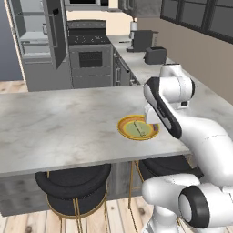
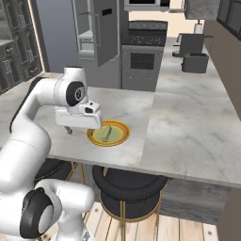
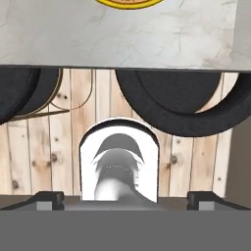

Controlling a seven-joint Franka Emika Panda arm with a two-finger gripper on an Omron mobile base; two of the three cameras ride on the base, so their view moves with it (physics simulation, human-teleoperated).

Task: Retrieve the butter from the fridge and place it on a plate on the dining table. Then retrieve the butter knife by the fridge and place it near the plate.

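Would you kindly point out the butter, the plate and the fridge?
butter (image 2: 107,132), right base view, middle of the stick.
plate (image 1: 124,124), left base view, orange rim at left.
fridge (image 1: 57,32), left base view, open door.

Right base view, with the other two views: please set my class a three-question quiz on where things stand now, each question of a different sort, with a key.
1. True or false: the two-finger gripper is holding the small pale-yellow stick of butter.
2. On the long grey-white marble dining table, the butter lies: A. on the round orange-rimmed, green-centred plate; B. on bare marble beside it; C. under it.
3. Fill in: in the hand view the dark fingertips stand wide apart with nothing between them, so the gripper is ____.

Key: 1 false; 2 A; 3 open.
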